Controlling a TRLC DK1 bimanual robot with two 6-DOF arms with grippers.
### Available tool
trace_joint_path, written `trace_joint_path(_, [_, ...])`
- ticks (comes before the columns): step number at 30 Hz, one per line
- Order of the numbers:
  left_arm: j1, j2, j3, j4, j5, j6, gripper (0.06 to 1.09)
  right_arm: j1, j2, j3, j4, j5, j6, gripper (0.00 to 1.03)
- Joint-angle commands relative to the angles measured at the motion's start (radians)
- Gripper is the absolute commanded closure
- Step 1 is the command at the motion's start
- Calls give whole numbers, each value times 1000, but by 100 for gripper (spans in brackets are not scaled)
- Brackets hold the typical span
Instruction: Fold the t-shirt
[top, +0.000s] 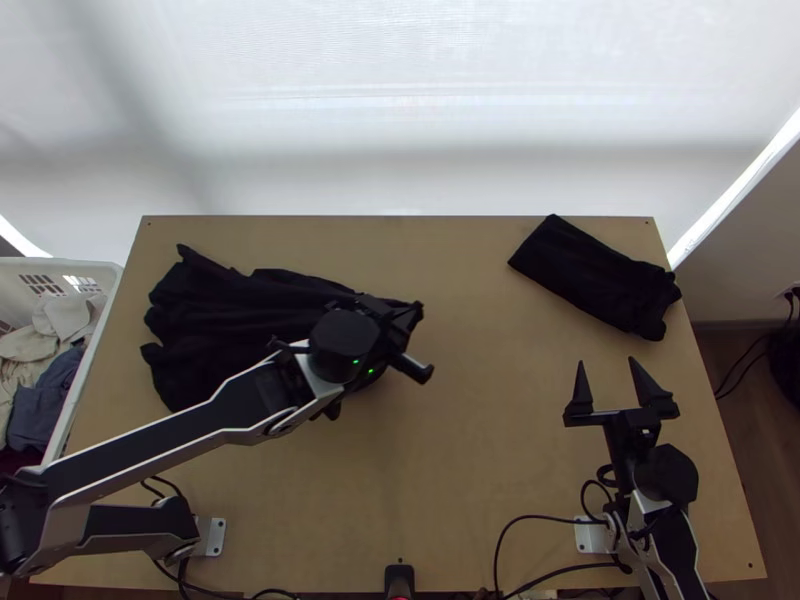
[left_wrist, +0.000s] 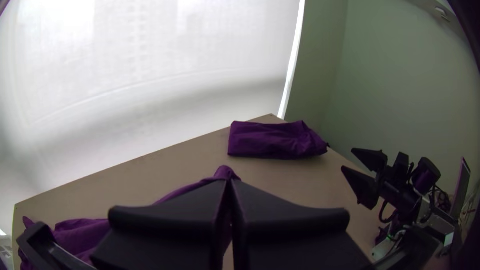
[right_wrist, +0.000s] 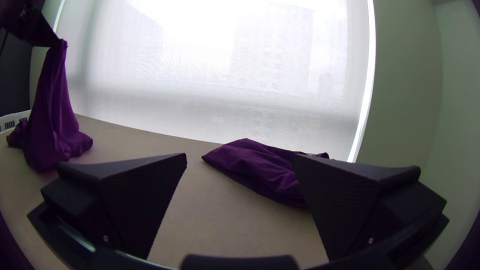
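A dark t-shirt lies bunched at the table's left, one part lifted. Above its right end is my left gripper; in the left wrist view the same left gripper is shut on a bit of the purple-looking cloth. From there the t-shirt hangs down to the table in the right wrist view. My right gripper stands open near the table's right front, with nothing between its fingers; in its own view the right gripper has its fingers wide apart.
A second dark cloth, folded into a flat bundle, lies at the table's back right, beyond the right gripper. A white basket with clothes stands off the left edge. Bare wood lies between the arms.
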Motion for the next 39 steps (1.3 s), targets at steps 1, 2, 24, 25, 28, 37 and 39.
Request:
trace_joint_path(1, [-30, 62, 114, 37, -9, -34, 105, -5, -6, -10, -11, 2, -14, 3])
trace_joint_path(2, [-34, 77, 134, 40, -13, -34, 105, -5, -8, -10, -11, 2, -14, 3])
trace_joint_path(24, [153, -90, 167, 10, 45, 3, 10, -5, -8, -10, -11, 2, -14, 3])
trace_joint_path(25, [182, -108, 165, -16, 59, 2, 10, -5, -8, -10, -11, 2, -14, 3])
trace_joint_path(28, [256, -177, 133, -35, 99, -35, 10, -5, -8, -10, -11, 2, -14, 3])
trace_joint_path(37, [279, -211, 122, -217, 151, 32, 10, -5, -8, -10, -11, 2, -14, 3])
trace_joint_path(39, [263, -176, 190, -362, 149, 77, 10, -5, -8, -10, -11, 2, -14, 3])
